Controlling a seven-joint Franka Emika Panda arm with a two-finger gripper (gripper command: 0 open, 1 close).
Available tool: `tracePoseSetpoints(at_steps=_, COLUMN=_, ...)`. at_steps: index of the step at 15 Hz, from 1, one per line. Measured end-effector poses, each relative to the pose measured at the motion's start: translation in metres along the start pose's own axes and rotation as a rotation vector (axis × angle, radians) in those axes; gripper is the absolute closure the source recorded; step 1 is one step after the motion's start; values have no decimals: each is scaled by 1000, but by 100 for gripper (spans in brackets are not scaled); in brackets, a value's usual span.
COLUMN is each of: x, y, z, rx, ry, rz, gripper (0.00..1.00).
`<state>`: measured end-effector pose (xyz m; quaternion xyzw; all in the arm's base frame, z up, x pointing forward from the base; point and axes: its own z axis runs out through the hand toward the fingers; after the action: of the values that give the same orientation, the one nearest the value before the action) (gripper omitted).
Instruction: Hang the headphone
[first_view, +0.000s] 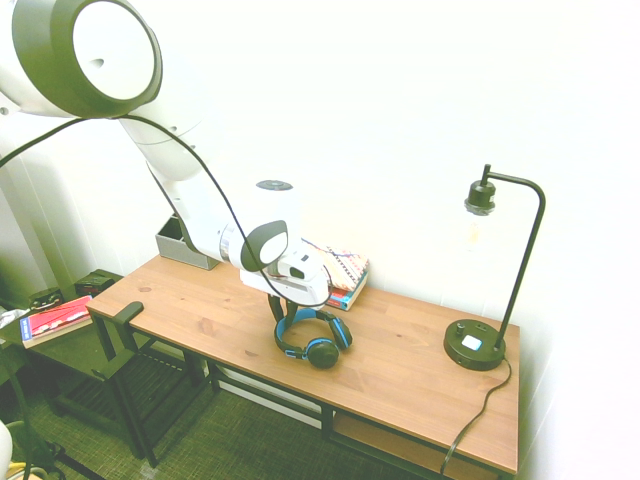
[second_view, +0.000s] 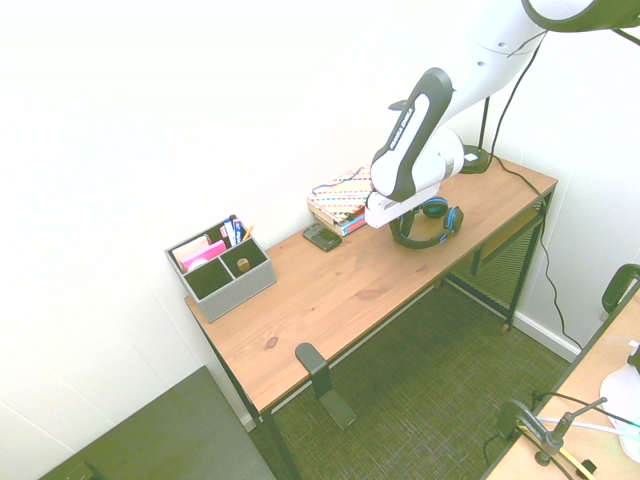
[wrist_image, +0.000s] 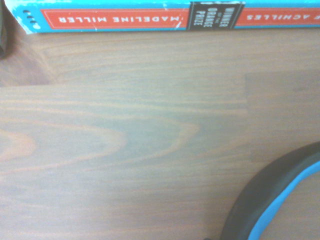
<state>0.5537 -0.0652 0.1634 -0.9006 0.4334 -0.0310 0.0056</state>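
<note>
Here's the end effector (first_view: 284, 308), low at the headphone's (first_view: 322, 352) band; how far open it is, or whether it grips, I can't tell. The headphone lies on the desk (first_view: 420, 345) directly beneath and just beside it, band crown towards the organizer (second_view: 232, 285), ear cups towards the lamp (first_view: 475, 345), long axis slanting frontward. Books (second_view: 340, 215) sit near the end effector, wallward! Front edge near, bare wood lampward, and more organizer-ward, towards the black hanger (second_view: 322, 380) on that front edge, well apart.
</note>
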Motion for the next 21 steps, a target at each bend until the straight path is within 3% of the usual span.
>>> tracePoseSetpoints(at_steps=5, x=19, y=16, z=-21, rx=-25, ry=5, rz=45, gripper=100)
tracePoseSetpoints(at_steps=10, x=11, y=18, z=-150, rx=11, ry=-70, rz=15, gripper=100)
tracePoseSetpoints(at_steps=12, x=-23, y=19, z=-191, rx=13, ry=-115, rz=-33, gripper=100)
tracePoseSetpoints(at_steps=15, x=-103, y=22, z=-214, rx=18, ry=-125, rz=-106, gripper=100)
tracePoseSetpoints(at_steps=18, x=-195, y=15, z=-214, rx=4, ry=-127, rz=-137, gripper=100)
tracePoseSetpoints(at_steps=21, x=-282, y=2, z=-185, rx=8, ry=-129, rz=-156, gripper=100)
